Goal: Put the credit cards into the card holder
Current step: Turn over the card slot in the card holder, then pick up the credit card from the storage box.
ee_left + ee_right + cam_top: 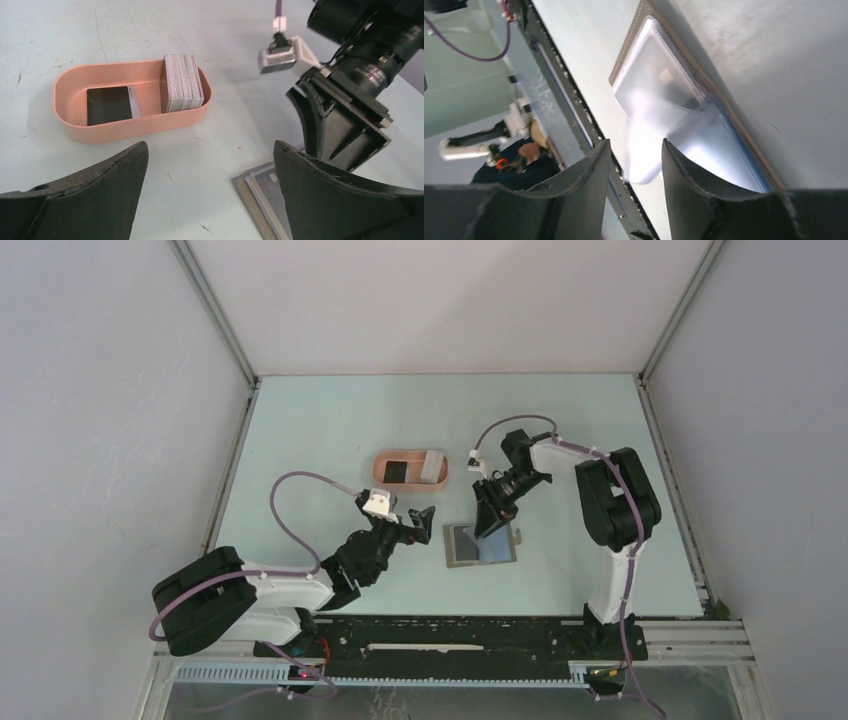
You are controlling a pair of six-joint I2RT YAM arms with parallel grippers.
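Note:
The salmon-pink tray sits mid-table and also shows in the left wrist view (pixel 75 127). A black card (pixel 109 105) lies flat in it, and a stack of whitish cards (pixel 183 82) stands on edge at its right end. The grey wallet (pixel 482 558) lies open to its right, with cards under clear sleeves (pixel 659 85). My left gripper (pixel 428 523) (pixel 210 145) is open and empty between tray and wallet. My right gripper (pixel 487 527) (pixel 636 142) hangs over the wallet with its jaws narrowly apart. A pale blurred sleeve or card end (pixel 644 165) lies between them.
The wallet's corner (pixel 260 195) lies just under my left gripper's right finger. The right arm's wrist and camera (pixel 350 75) stand close beyond it. The table's front rail (pixel 450 625) runs just below the wallet. White walls enclose the table.

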